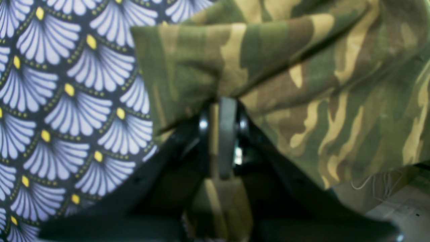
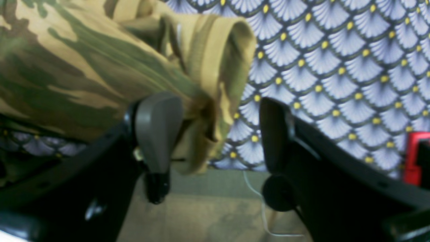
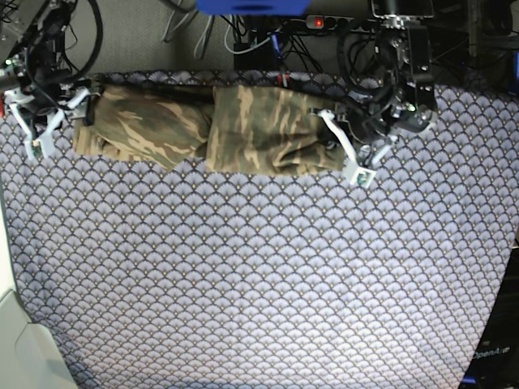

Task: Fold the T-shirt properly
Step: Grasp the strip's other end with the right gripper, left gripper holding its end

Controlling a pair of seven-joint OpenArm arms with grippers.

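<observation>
Tabletop (image 3: 259, 284) fully covered by a purple cloth printed with pale scallop fans and yellow dots. One item lies directly on it: a soft short-sleeved T-shirt in olive, tan, brown and cream camouflage (image 3: 243, 130), bunched into a long band along the far edge, running left to right in the base view. Only the right end of the band is raised slightly off the cloth; its middle rests on it.
</observation>
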